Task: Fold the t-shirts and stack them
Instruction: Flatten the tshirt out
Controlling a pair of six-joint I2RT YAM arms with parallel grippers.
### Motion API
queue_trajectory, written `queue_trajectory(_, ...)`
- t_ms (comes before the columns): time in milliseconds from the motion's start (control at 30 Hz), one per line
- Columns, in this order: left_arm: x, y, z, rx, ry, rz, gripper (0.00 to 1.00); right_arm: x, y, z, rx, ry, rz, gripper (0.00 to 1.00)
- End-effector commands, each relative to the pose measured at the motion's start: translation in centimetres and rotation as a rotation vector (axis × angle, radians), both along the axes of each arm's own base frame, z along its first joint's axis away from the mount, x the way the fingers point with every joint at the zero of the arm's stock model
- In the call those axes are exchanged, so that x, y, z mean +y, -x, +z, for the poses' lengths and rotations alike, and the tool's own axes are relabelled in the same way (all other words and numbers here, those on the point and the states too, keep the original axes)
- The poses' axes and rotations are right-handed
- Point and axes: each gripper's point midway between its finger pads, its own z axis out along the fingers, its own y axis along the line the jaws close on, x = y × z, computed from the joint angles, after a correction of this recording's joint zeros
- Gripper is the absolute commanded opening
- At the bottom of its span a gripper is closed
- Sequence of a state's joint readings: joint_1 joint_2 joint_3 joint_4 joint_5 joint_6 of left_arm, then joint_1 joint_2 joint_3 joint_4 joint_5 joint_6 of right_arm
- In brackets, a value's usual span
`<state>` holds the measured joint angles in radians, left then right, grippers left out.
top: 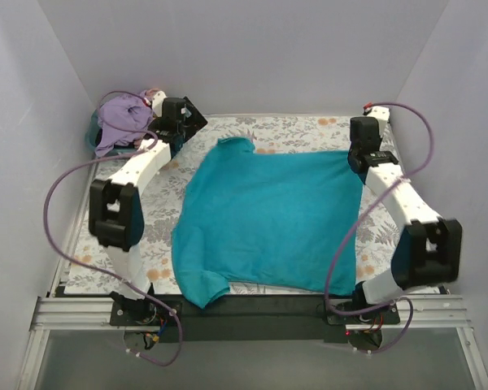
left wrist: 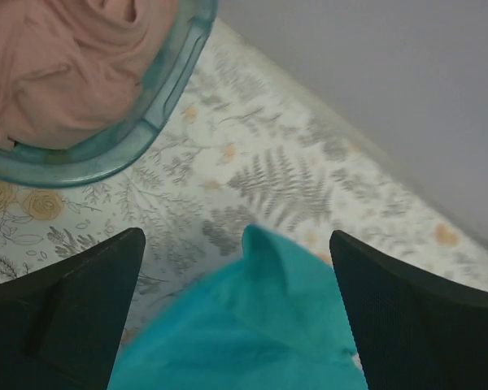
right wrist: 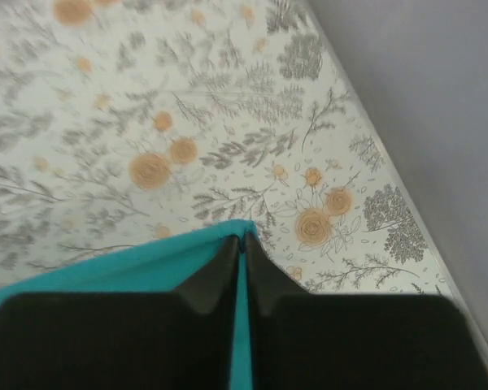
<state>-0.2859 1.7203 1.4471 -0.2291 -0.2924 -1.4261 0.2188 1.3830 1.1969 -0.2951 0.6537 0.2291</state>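
Here, teal-blue t-shirt (top: 268,219) spread flat over the middle of the desk (top: 293,126), its far right corner clamped by the right claw (right wrist: 244,244), left claw (left wrist: 236,236) held apart over its far left sleeve, lavender t-shirt (top: 120,120) and peach-pink t-shirt (left wrist: 57,65) heaped in the basket (left wrist: 171,89) at the far left corner.
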Motion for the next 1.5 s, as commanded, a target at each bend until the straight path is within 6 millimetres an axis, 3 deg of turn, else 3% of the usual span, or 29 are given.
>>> queue_trajectory(0, -2.9, -5.8, 2.5, -0.060, 0.018, -0.160, 0.98, 0.1, -6.9, -1.8, -0.069, -0.081, 0.119, 0.20)
queue_trajectory(33, -3.1, -6.6, -1.1, 0.037, -0.003, -0.162, 0.98, 0.3, -7.8, -2.3, -0.041, -0.073, 0.129, 0.28)
queue_trajectory(67, -3.1, -6.9, -0.9, 0.042, -0.009, -0.164, 0.98, 0.3, -8.6, -1.5, -0.026, -0.054, 0.139, 0.49)
queue_trajectory(100, -3.3, -7.0, -0.1, 0.037, -0.009, -0.171, 0.98, 0.2, -8.9, -2.3, 0.005, -0.046, 0.143, 0.98)
queue_trajectory(200, -3.1, -5.1, 1.5, 0.013, -0.007, -0.180, 0.98, 0.7, -7.8, -1.9, 0.016, -0.074, 0.160, 0.98)
queue_trajectory(233, -2.9, -3.8, -0.3, 0.044, -0.009, -0.187, 0.98, 1.5, -7.1, -2.0, 0.018, -0.105, 0.200, 0.98)
queue_trajectory(267, -2.7, -2.4, 1.9, 0.005, 0.003, -0.192, 0.98, 1.9, -5.9, -0.9, -0.012, -0.138, 0.212, 0.98)
queue_trajectory(300, -2.6, -1.5, 2.0, 0.002, 0.010, -0.192, 0.98, 2.2, -4.1, -3.1, 0.043, -0.166, 0.222, 0.99)
queue_trajectory(333, -2.3, 0.2, -0.6, 0.052, 0.007, -0.190, 0.98, 3.1, -2.9, -3.7, 0.062, -0.211, 0.256, 0.98)
queue_trajectory(367, -2.2, 1.6, 1.3, 0.014, 0.022, -0.193, 0.98, 3.6, -1.7, -4.4, 0.081, -0.245, 0.265, 0.98)
queue_trajectory(400, -2.7, 2.6, 0.8, 0.022, 0.033, -0.227, 0.98, 3.9, 0.8, -6.0, 0.133, -0.291, 0.266, 0.98)
queue_trajectory(467, -3.5, 4.7, -0.6, 0.050, 0.034, -0.273, 0.98, 5.0, 3.1, -7.5, 0.178, -0.347, 0.305, 0.98)
queue_trajectory(500, -4.2, 5.6, -0.1, 0.042, 0.043, -0.313, 0.98, 5.2, 4.1, -7.4, 0.173, -0.361, 0.315, 0.98)
queue_trajectory(533, -4.5, 6.0, -0.4, 0.047, 0.039, -0.324, 0.98, 5.3, 5.2, -8.9, 0.207, -0.372, 0.319, 0.98)
queue_trajectory(633, -5.4, 6.1, -1.5, 0.073, 0.046, -0.363, 0.98, 4.5, 5.9, -9.4, 0.223, -0.343, 0.292, 0.98)
queue_trajectory(767, -6.5, 4.3, -3.5, 0.109, 0.022, -0.409, 0.98, 4.5, 4.9, -10.2, 0.260, -0.332, 0.290, 0.98)
queue_trajectory(800, -7.1, 3.5, -2.8, 0.088, 0.015, -0.431, 0.98, 4.4, 4.6, -10.5, 0.271, -0.327, 0.286, 0.98)
queue_trajectory(833, -6.9, 2.5, -5.4, 0.135, -0.027, -0.427, 0.98, 4.2, 4.3, -10.9, 0.278, -0.335, 0.261, 0.98)
queue_trajectory(900, -7.1, 0.7, -5.5, 0.141, -0.046, -0.412, 0.98, 3.6, 3.2, -12.0, 0.307, -0.345, 0.231, 0.98)
queue_trajectory(933, -7.4, 0.3, -7.9, 0.197, -0.064, -0.422, 0.98, 3.7, 2.6, -12.2, 0.314, -0.353, 0.237, 0.98)
queue_trajectory(1000, -7.8, -1.2, -8.4, 0.201, -0.074, -0.425, 0.98, 3.3, 0.8, -13.1, 0.341, -0.344, 0.234, 0.97)
queue_trajectory(1033, -8.0, -1.7, -10.8, 0.240, -0.084, -0.436, 0.98, 3.3, 0.1, -13.4, 0.351, -0.346, 0.244, 0.97)
queue_trajectory(1067, -8.4, -2.1, -11.6, 0.249, -0.089, -0.447, 0.98, 3.4, -0.4, -15.0, 0.393, -0.348, 0.242, 0.96)
queue_trajectory(1133, -8.5, -3.5, -12.1, 0.245, -0.110, -0.444, 0.98, 3.3, -2.3, -14.8, 0.376, -0.348, 0.236, 0.95)
queue_trajectory(1167, -8.3, -4.1, -13.9, 0.271, -0.127, -0.432, 0.98, 3.3, -2.9, -16.2, 0.399, -0.355, 0.225, 0.95)
queue_trajectory(1200, -7.9, -4.7, -14.7, 0.281, -0.146, -0.408, 0.98, 3.3, -4.1, -15.9, 0.377, -0.359, 0.225, 0.95)
queue_trajectory(1267, -8.4, -6.2, -15.9, 0.285, -0.151, -0.414, 0.98, 3.5, -5.1, -17.7, 0.406, -0.367, 0.225, 0.94)
queue_trajectory(1300, -8.8, -6.4, -16.3, 0.291, -0.144, -0.424, 0.98, 3.4, -6.2, -17.3, 0.388, -0.366, 0.227, 0.94)
queue_trajectory(1467, -8.7, -8.7, -17.9, 0.294, -0.162, -0.394, 0.98, 3.6, -8.3, -20.1, 0.427, -0.388, 0.232, 0.93)
